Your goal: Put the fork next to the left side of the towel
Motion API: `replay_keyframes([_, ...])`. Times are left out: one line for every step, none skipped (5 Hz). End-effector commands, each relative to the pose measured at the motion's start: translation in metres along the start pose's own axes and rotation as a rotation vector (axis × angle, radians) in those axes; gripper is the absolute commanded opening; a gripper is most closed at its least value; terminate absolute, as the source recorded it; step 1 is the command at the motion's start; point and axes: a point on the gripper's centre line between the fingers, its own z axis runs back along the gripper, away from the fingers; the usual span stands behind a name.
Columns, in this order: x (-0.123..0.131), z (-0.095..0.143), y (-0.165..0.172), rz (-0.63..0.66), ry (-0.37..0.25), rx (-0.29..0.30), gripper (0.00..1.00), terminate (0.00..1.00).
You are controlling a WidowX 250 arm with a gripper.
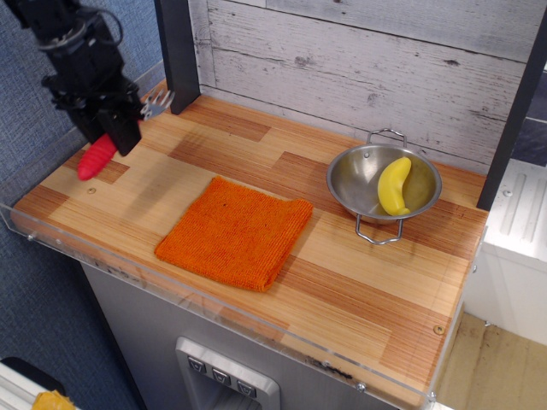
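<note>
The orange towel (pixel 235 231) lies flat near the front middle of the wooden table. My black gripper (pixel 115 126) hangs over the table's far left corner, well left of the towel, and is shut on the fork (pixel 97 157). The fork's ribbed red-pink handle sticks out below and left of the fingers. Its silver tines show to the right of the fingers. The fork is held above the tabletop.
A steel bowl (pixel 367 175) with a yellow banana (pixel 394 185) in it stands at the right back. A dark post (pixel 177 53) rises at the back left by the wall. A clear acrylic rim (pixel 51 239) runs along the table's front and left edges.
</note>
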Motion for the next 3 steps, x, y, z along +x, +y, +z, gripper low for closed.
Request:
replay_keyframes([-0.012, -0.010, 0.006, 0.048, 0.049, 0.120, 0.00, 0.00])
replay_keyframes([-0.016, -0.013, 0.004, 0.067, 0.056, 0.135, 0.00, 0.00])
replay_keyframes([-0.022, -0.026, -0.001, 0.088, 0.064, 0.136, 0.00, 0.00])
